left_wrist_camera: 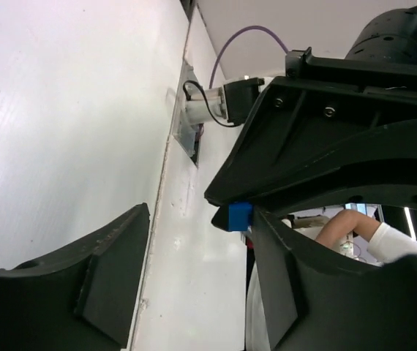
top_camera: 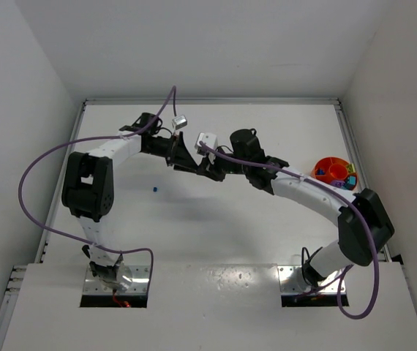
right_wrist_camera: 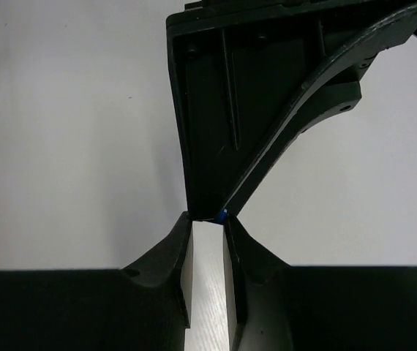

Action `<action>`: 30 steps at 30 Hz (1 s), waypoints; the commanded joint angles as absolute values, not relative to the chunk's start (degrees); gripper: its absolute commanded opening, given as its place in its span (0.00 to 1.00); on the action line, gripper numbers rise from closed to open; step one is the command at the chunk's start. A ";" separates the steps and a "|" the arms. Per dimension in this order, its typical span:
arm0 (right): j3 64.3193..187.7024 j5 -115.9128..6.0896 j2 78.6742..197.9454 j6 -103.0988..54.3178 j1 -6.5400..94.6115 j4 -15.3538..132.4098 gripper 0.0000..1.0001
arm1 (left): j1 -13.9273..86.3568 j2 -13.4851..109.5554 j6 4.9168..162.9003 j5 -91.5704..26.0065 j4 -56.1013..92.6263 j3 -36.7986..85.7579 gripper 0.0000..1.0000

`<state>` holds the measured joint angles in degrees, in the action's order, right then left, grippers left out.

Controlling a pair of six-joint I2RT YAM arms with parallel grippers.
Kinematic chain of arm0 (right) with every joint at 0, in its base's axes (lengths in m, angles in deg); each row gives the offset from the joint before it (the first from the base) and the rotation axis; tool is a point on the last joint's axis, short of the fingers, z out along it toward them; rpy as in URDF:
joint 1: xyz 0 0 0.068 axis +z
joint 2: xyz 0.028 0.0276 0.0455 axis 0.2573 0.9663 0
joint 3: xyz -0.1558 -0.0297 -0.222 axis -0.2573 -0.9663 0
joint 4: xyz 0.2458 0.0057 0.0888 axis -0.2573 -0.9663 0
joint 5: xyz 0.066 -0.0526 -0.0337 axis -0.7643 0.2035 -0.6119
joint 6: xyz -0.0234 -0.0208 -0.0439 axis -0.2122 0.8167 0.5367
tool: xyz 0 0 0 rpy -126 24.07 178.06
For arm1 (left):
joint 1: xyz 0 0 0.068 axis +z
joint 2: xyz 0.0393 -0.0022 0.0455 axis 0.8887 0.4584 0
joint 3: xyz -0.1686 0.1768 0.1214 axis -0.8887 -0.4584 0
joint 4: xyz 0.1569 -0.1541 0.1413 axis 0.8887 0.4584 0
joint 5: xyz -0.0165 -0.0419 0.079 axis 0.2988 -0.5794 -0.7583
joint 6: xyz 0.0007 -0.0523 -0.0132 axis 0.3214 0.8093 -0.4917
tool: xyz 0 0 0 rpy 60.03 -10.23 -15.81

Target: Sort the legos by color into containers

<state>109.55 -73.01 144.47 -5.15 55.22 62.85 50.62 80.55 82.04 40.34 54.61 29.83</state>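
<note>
Both arms meet in mid-air over the middle of the table. A small blue lego (left_wrist_camera: 239, 216) sits pinched at the tips of my right gripper (right_wrist_camera: 207, 219), whose fingers stand close together around it; only a blue sliver (right_wrist_camera: 224, 215) shows in the right wrist view. My left gripper (left_wrist_camera: 200, 219) is open, its fingers wide apart on either side of the brick, the right one close beside it. A second blue lego (top_camera: 154, 189) lies loose on the table, left of centre. The round orange container (top_camera: 333, 172) stands at the right edge with several coloured bricks in its compartments.
White walls close in the table on the left, back and right. A purple cable loops from each arm, the left one (top_camera: 33, 164) bulging out toward the left wall. The arm bases sit on a raised white ledge (top_camera: 216, 292) at the near edge.
</note>
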 commanded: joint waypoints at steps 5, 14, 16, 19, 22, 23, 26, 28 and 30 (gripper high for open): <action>111.47 -74.43 140.82 -4.74 56.13 66.51 0.00 | 53.30 80.30 81.21 34.64 53.94 30.18 0.69; 107.34 -72.76 138.53 -4.22 55.60 61.94 0.00 | 57.70 79.77 80.68 35.68 54.47 30.71 0.75; 106.11 -72.06 138.53 -4.22 54.99 61.94 0.00 | 58.32 79.77 80.68 35.69 54.47 30.71 0.75; 105.49 -70.31 136.95 -4.22 54.99 59.40 0.00 | 58.93 79.77 80.68 34.29 54.47 30.01 0.76; 103.91 -66.45 133.44 -2.99 54.46 54.83 0.00 | 59.46 78.55 80.16 28.87 54.47 29.48 0.79; 103.38 -65.39 132.13 -2.99 53.94 53.60 0.00 | 59.46 77.84 79.63 26.31 54.99 29.48 0.80; 102.85 -62.31 128.16 -2.99 52.19 46.49 0.00 | 58.94 74.86 77.70 14.36 55.00 30.09 0.81; 102.85 -60.73 126.67 -3.69 49.99 41.91 0.00 | 58.24 74.32 76.55 10.39 55.00 30.09 0.81; 102.85 -58.01 123.86 -4.30 48.58 40.50 0.00 | 58.23 74.32 76.03 8.09 55.00 30.62 0.81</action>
